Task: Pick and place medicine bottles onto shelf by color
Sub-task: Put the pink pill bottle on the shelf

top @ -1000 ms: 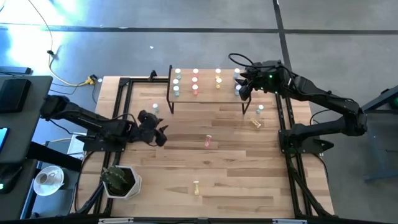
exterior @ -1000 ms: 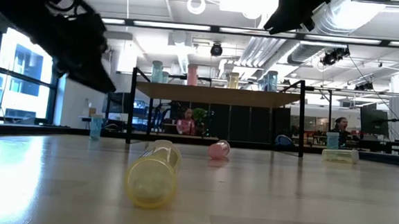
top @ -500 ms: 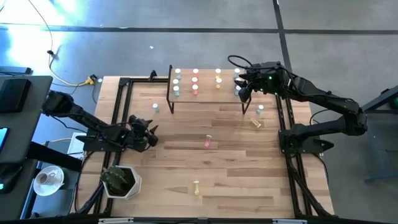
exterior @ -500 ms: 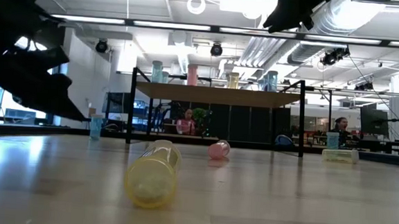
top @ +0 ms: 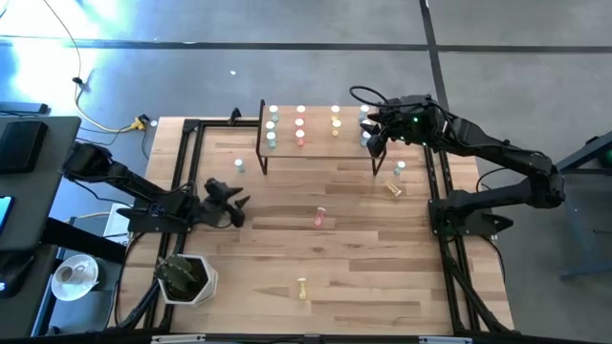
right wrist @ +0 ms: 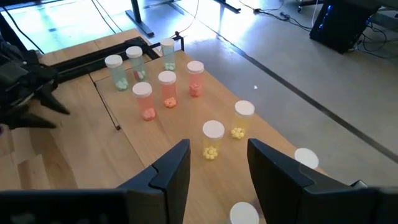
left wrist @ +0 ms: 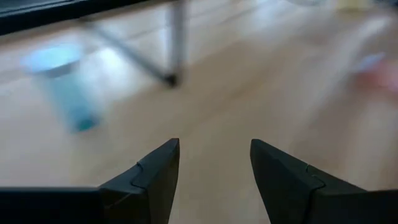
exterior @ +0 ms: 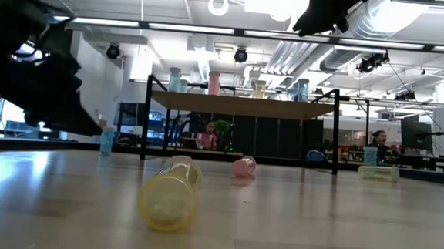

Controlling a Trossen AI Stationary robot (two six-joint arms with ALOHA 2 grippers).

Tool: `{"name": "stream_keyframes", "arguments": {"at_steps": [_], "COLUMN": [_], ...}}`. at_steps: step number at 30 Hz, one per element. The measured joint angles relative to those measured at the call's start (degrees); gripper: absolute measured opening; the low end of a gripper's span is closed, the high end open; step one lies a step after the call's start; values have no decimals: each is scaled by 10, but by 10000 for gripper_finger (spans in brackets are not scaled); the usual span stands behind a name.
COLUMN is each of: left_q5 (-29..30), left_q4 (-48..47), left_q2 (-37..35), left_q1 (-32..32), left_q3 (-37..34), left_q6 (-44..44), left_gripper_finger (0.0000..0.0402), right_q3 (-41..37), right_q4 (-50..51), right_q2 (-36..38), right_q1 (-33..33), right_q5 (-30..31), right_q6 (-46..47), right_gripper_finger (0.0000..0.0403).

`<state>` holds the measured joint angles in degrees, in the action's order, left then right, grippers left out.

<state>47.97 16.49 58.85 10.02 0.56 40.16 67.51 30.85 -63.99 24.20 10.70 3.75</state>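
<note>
L gripper (top: pixel 229 203) is hovering low over the worktop's left side, jaws standing apart, gripping nothing. Its wrist view is showing a green bottle (left wrist: pixel 65 84) standing upright ahead of the fingers, beside a black shelf leg (left wrist: pixel 176 38); the high view is placing that bottle (top: pixel 239 165) just off the shelf's front-left leg, toward the worktop's far edge from the gripper. Long axis vertical. L arm is clearly the nearer one.

Mid-worktop, a pink bottle (top: pixel 320 217) is lying on its side; a yellow one (top: pixel 302 286) is lying near the front edge.

The shelf (top: pixel 316 141), at the far edge, is carrying colour rows already.

R gripper (top: pixel 376 132) is hanging over the shelf's right end, jaws apart, empty. Two more bottles (top: pixel 396 179) are sitting by the right edge, nearer the R arm.
</note>
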Motion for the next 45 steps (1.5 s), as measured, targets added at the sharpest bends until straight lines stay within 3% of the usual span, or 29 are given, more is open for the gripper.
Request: {"name": "stream_keyframes", "arguments": {"at_steps": [4,14,18,26,45], "left_q5": [-65,-123,-163,-176,-255], "left_q4": [92,63,-40,-207,-229], "left_q2": [0,6,31,127,367], "left_q1": [-20,-61,-72,-88,-97], "left_q3": [12,180,268,408,585], "left_q6": [-72,-180,-163,-138,-110], "left_gripper_finger": [197,231,226,220,213], "right_q3": [0,0,0,0,0], "right_q4": [0,30,43,52,79], "right_q2": [0,0,0,0,0], "right_q1": [0,0,0,0,0], "right_q5": [0,0,0,0,-3], "right_q6": [-2,8,18,39,69], "right_gripper_finger": [151,151,151,151,151]}}
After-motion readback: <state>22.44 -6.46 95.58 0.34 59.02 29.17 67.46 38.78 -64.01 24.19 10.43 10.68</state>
